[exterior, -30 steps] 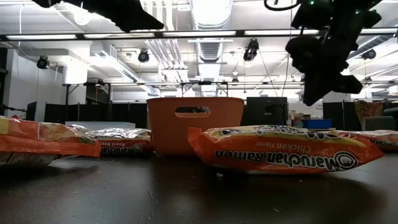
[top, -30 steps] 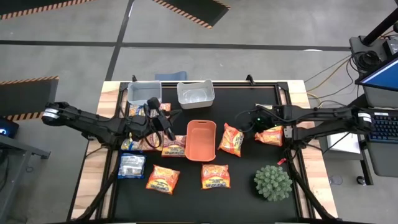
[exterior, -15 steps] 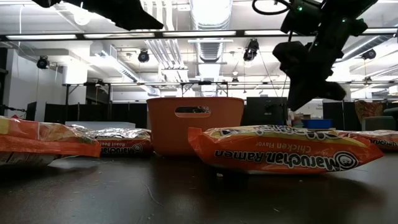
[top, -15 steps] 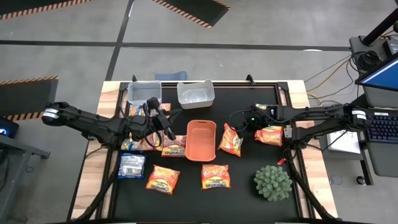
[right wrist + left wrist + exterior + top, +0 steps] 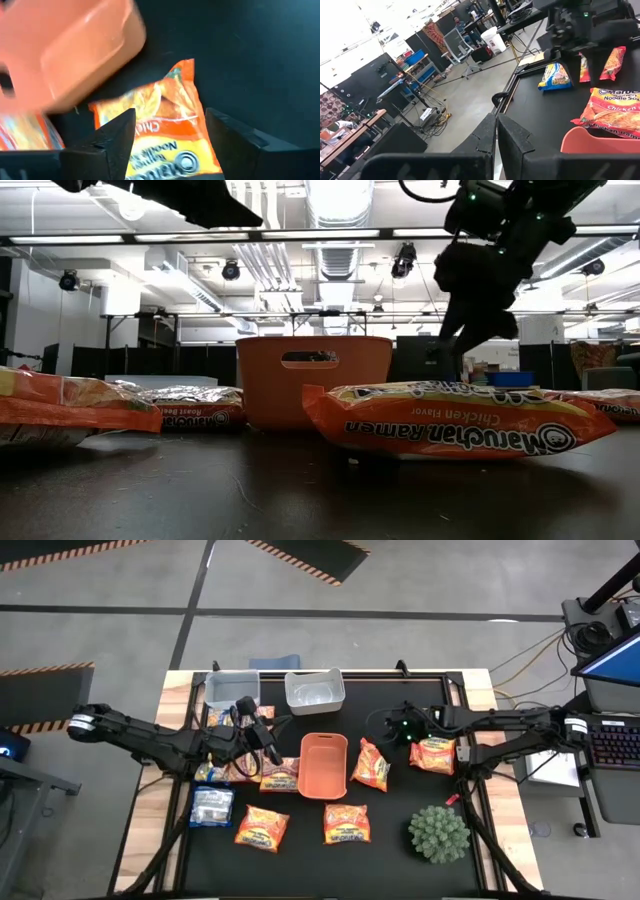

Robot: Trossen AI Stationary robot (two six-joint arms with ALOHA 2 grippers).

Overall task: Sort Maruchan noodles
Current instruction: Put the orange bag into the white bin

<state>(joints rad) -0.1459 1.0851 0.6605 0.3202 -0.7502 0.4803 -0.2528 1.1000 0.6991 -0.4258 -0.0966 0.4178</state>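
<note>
Several Maruchan noodle packets lie flat on the black table. One orange packet (image 5: pixel 373 764) lies just right of the orange tray (image 5: pixel 322 764). My right gripper (image 5: pixel 380 735) hovers open above this packet's far end, tipped downward. In the right wrist view its fingers (image 5: pixel 117 137) stand either side of the packet (image 5: pixel 160 120) without touching it. Another orange packet (image 5: pixel 433 755) lies farther right. My left gripper (image 5: pixel 272 752) is shut and empty, held level above the packets (image 5: pixel 280 775) left of the tray. A silvery-blue packet (image 5: pixel 212 805) lies at the near left.
Two grey bins (image 5: pixel 232 690) (image 5: pixel 315 692) stand at the far edge. A spiky green plant ball (image 5: pixel 438 832) sits at the near right. Two more orange packets (image 5: pixel 262 828) (image 5: pixel 346 823) lie near the front edge. The low view shows a big packet (image 5: pixel 450 420) in front of the tray (image 5: pixel 313 375).
My right gripper has moved toward the table's left, away from the far-right orange packet and over the packet beside the tray. It has rolled, tipped downward and opened. The packets lie where they were.
</note>
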